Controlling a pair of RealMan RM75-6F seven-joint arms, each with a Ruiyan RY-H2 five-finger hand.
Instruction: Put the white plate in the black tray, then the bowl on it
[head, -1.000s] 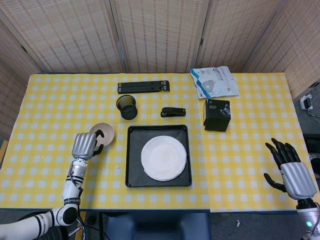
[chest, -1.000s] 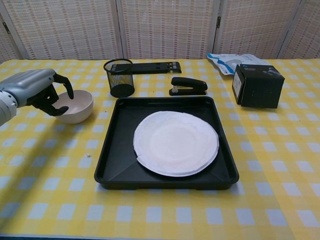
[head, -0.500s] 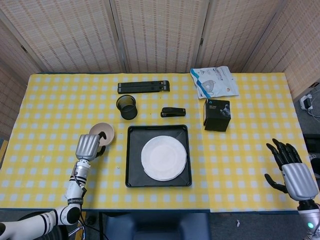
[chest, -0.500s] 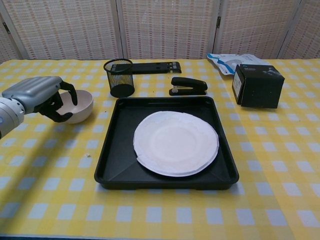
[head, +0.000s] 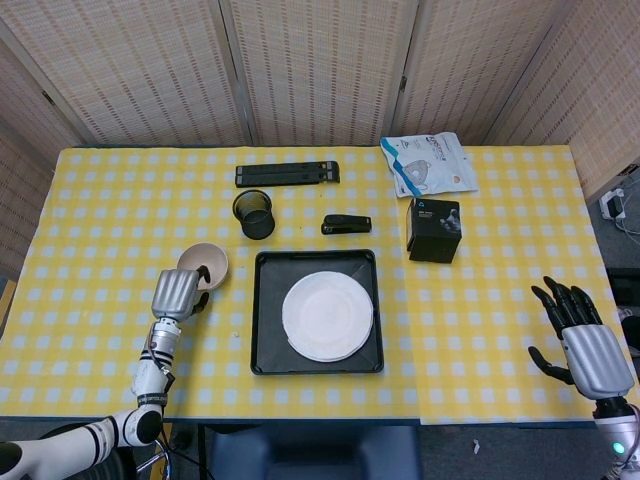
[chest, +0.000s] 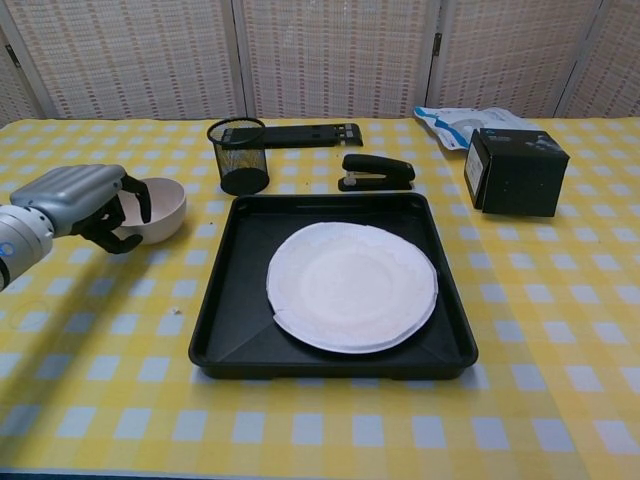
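Left hand (chest: 85, 198) has its fingers (chest: 128, 200) curled over the near rim of the bowl (chest: 158, 205), fingertips hooked inside and thumb below at the outer wall; looks like a rim pinch, though the chest view doesn't confirm firm contact on both sides. Bowl sits on the table (head: 100, 200) just left of the black tray (head: 262, 340), well clear of its wall. White plate (head: 328, 316) already lies flat in the tray, so step one looks done. Key relation: the plate lies to the right of the bowl, across the tray's left wall, so the carry needs a lift over that edge. Right hand (head: 588, 345) is far off at the table's right edge, fingers spread, holding nothing; left is clearly nearer.
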